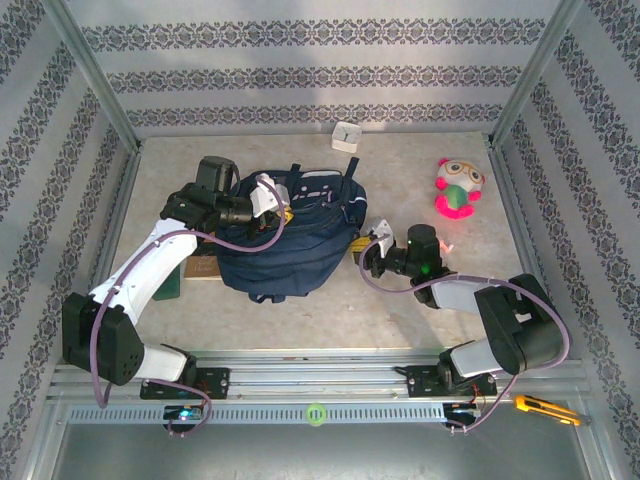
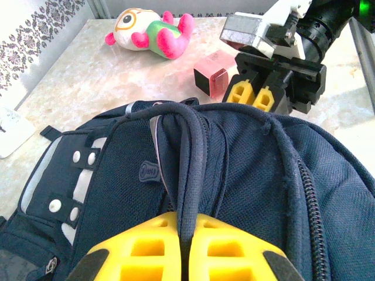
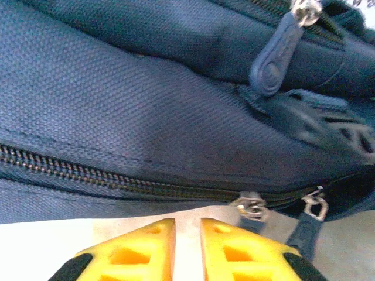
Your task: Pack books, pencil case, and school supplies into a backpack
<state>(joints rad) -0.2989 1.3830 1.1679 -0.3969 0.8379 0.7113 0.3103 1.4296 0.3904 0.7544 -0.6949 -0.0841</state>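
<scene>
The backpack [image 2: 246, 175] is made of matt, coarse-woven cloth — its zipper sliders [image 3: 251, 208] of shiny metal; the table [image 1: 420, 190] looks smooth, marbled.
</scene>
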